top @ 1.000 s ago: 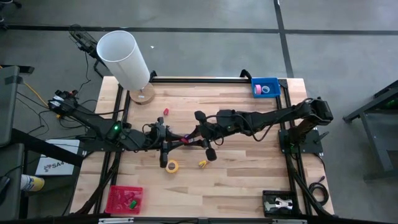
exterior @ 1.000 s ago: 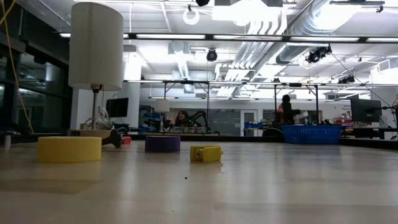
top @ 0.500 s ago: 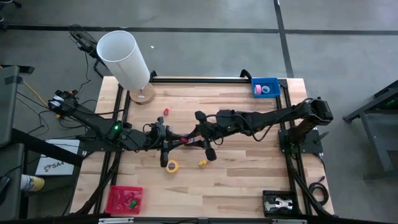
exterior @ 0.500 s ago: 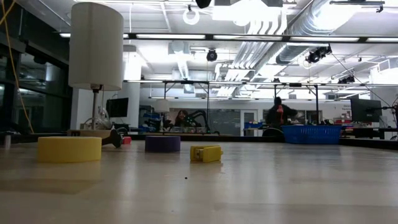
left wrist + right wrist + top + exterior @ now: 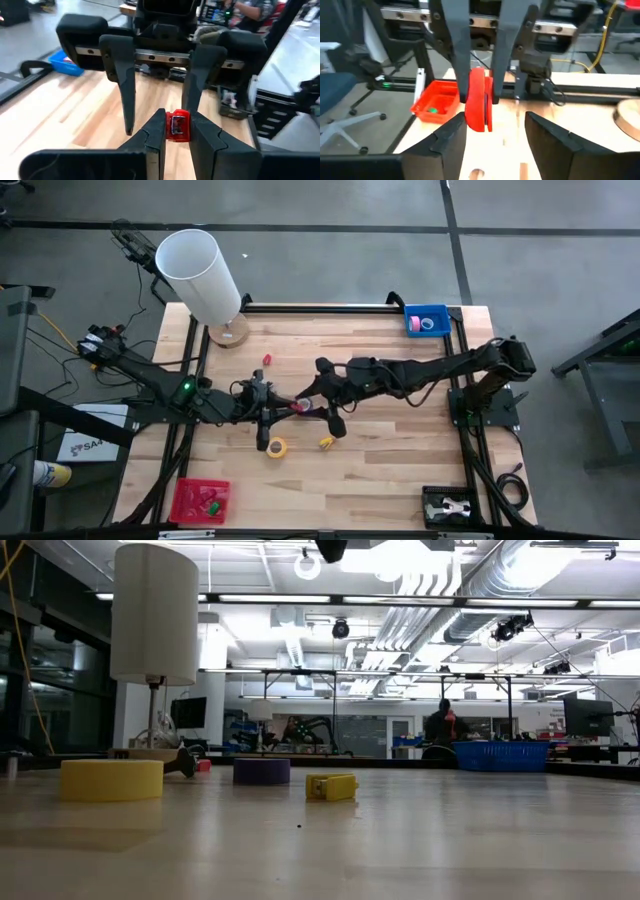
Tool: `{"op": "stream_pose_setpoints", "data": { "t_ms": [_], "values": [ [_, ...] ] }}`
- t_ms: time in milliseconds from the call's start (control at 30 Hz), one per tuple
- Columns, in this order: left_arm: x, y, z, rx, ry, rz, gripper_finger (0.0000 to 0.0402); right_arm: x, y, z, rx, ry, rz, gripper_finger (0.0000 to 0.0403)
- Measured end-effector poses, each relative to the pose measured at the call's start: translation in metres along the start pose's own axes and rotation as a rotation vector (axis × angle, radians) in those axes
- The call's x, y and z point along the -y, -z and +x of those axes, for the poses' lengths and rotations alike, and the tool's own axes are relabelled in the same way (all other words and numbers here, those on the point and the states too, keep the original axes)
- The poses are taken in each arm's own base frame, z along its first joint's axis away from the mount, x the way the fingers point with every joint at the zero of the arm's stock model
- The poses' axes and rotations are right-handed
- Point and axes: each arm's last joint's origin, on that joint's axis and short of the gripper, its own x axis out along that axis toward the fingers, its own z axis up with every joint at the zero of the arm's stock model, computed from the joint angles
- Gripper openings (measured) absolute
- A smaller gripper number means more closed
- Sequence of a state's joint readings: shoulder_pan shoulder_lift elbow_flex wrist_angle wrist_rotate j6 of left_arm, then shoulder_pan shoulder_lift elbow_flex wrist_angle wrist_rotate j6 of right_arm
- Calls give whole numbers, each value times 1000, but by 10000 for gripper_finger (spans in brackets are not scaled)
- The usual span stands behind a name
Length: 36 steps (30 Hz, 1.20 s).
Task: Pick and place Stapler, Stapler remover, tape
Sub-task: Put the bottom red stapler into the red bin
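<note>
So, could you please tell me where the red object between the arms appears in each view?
High view: red object, table centre.
Low view: not in it.
Left wrist view: red object at centre.
Right wrist view: red object at centre.
Shared landmark: blue bin, missing from right wrist.

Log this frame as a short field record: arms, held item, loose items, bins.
left gripper: mid-table, shut on red stapler
right gripper: facing the left one, open, fingers either side of the stapler, apart from it
yellow tape: loose on table, near edge side of grippers
purple tape: on table
small yellow item: beside yellow tape
blue bin: far right corner, holds pink tape
red bin: near left corner
</note>
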<state>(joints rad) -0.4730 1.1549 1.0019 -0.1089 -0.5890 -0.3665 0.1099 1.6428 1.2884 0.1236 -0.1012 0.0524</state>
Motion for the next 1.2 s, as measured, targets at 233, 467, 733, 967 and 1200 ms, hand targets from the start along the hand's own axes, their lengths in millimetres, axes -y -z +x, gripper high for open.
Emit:
{"op": "stream_pose_setpoints", "data": {
  "t_ms": [233,467,733,967,1200],
  "values": [
    [0,0,0,-2,4,0,51,3,6,0,-63,62,21,197],
    [-2,3,-1,-32,-15,17,51,12,14,-2,-142,110,85,197],
    [-16,5,-21,-151,-4,-78,51,17,21,-4,-213,106,134,199],
    [-25,24,-39,-501,92,-221,51,17,24,-5,-244,113,131,199],
    [-14,55,-60,-883,95,-254,51,18,24,-5,-249,133,128,199]
  ]
}}
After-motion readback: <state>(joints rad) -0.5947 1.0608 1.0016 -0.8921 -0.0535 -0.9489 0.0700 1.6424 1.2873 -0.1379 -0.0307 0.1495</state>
